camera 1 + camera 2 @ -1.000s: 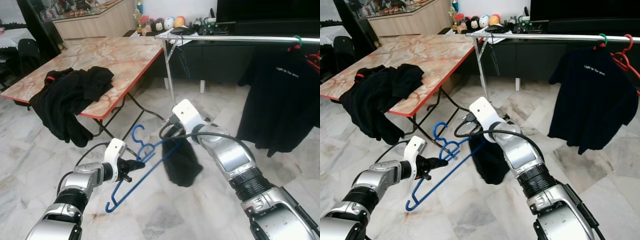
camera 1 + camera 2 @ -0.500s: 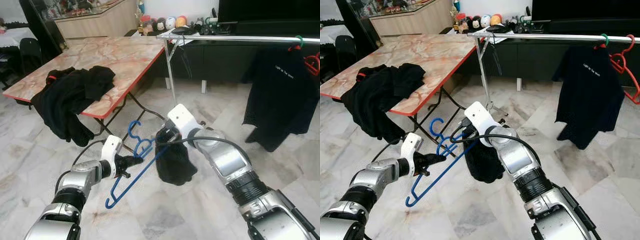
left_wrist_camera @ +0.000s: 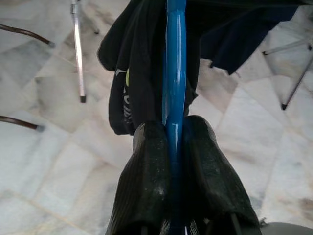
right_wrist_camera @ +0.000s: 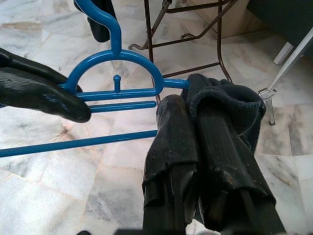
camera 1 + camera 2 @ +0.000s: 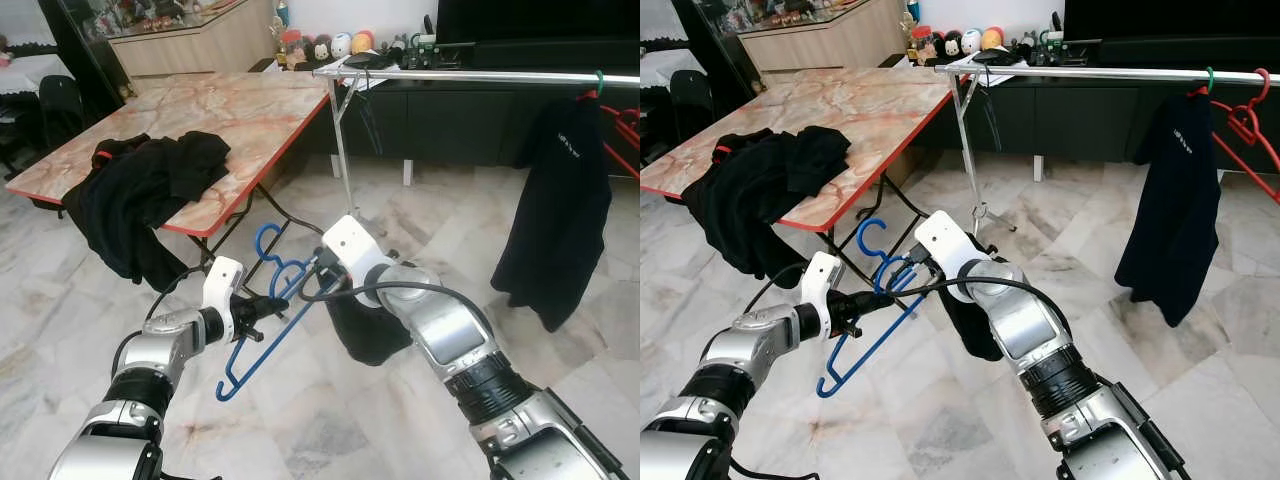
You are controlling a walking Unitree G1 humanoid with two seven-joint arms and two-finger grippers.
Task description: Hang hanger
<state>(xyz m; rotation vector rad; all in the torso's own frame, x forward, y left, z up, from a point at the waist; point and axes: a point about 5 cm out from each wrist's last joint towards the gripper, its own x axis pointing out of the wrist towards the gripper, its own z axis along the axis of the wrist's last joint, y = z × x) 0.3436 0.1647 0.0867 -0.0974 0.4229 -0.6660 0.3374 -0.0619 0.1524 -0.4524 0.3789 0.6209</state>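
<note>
The left gripper (image 5: 268, 305) was closed on the blue hanger (image 5: 262, 322), held high above the marble floor (image 5: 300, 420) near the table (image 5: 200, 110), while the right gripper (image 4: 195, 105) pinched a black garment (image 5: 365, 325) beside it.

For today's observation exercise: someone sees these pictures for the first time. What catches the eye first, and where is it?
The blue hanger at centre, high over the marble floor, pinched by the left gripper. Right beside it, the right gripper clamps a dark garment that hangs down from the hanger's end. Behind, a black shirt hangs on the metal rail to the right, and dark clothes lie heaped on the marble table to the left.
</note>
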